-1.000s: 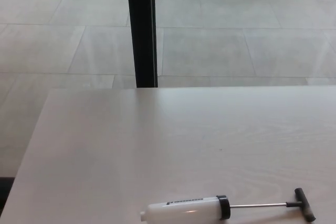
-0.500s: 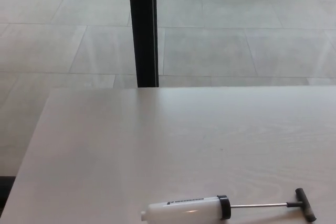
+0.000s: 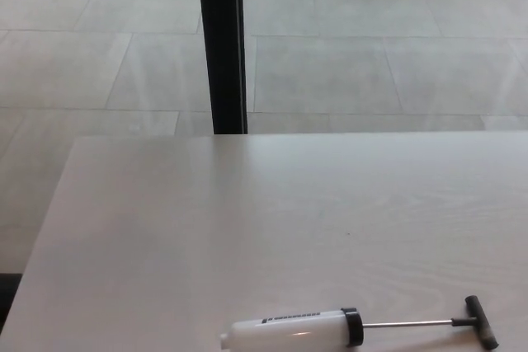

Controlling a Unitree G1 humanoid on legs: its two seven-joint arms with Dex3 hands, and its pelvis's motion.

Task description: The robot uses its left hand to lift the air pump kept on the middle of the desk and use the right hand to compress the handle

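Grey floor tiles and a black post (image 3: 221,43) sit behind the pale tabletop (image 3: 165,237). Neither robot hand is in view, so I cannot tell how either is set. Down at the near edge lies the air pump (image 3: 293,328) on its side, rod drawn out, black T-handle (image 3: 480,321) to the right. Risk: that round white barrel could roll or skid off the edge if nudged.

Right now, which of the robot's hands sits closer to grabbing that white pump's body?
Neither hand is in view. The white plastic pump barrel lies toward the robot's left and its black T-handle toward its right, so probably the left.
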